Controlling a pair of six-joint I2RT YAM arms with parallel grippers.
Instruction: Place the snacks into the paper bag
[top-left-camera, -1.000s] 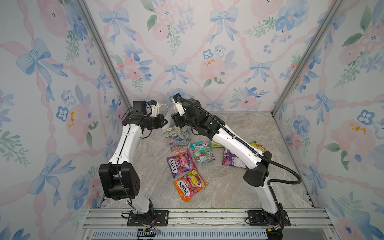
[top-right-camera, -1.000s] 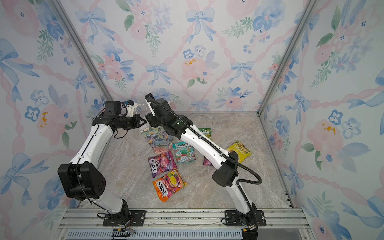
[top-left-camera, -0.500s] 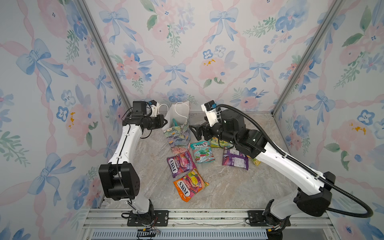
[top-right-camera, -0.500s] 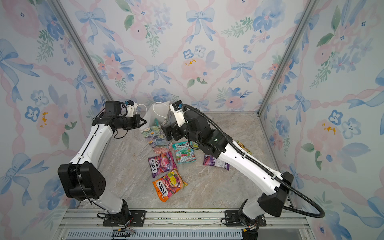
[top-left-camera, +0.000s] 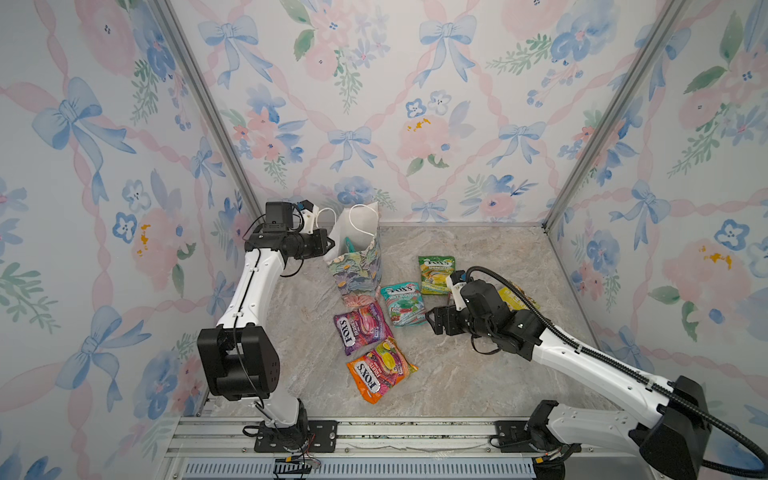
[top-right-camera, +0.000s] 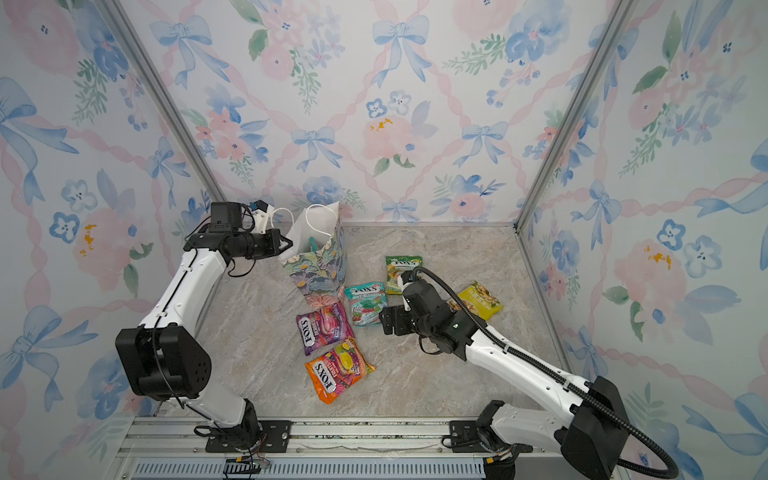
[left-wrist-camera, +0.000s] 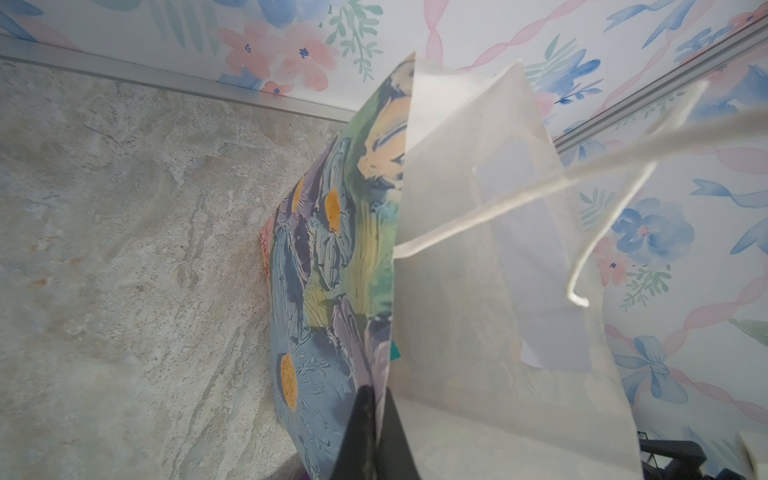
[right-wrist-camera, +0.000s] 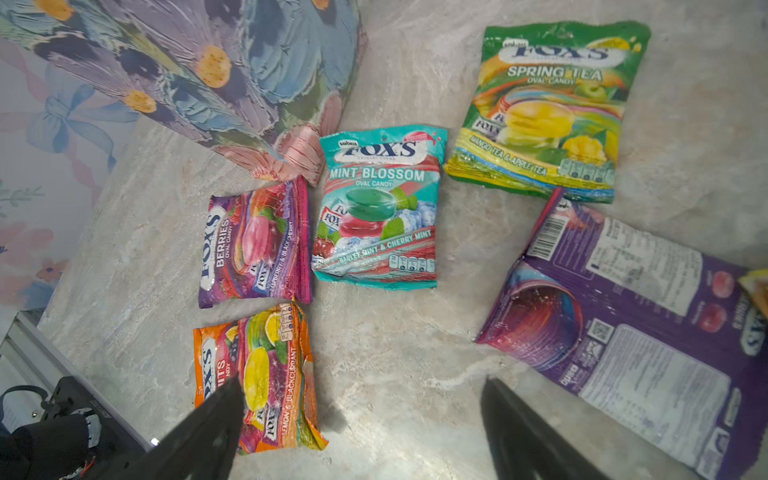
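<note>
- Pinching paper bag (top-left-camera: 359, 270) rim: left gripper (top-left-camera: 330, 245), jaws clamped on it; bag upright near back wall (top-left-camera: 374, 124).
- Empty: right gripper (top-left-camera: 434, 322), jaws wide apart, just beside teal packet (top-left-camera: 403, 301).
- Loose on table (top-left-camera: 457, 374), outside bag: purple packet (top-left-camera: 361, 326), orange packet (top-left-camera: 380, 368), green packet (top-left-camera: 436, 268), yellow packet (top-right-camera: 482, 300).

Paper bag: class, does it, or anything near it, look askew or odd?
Yes. The paper bag leans rather than standing square, its rim pinched by the shut left gripper. One purple packet lies face down, its printed back label showing. Nothing looks spilled.
</note>
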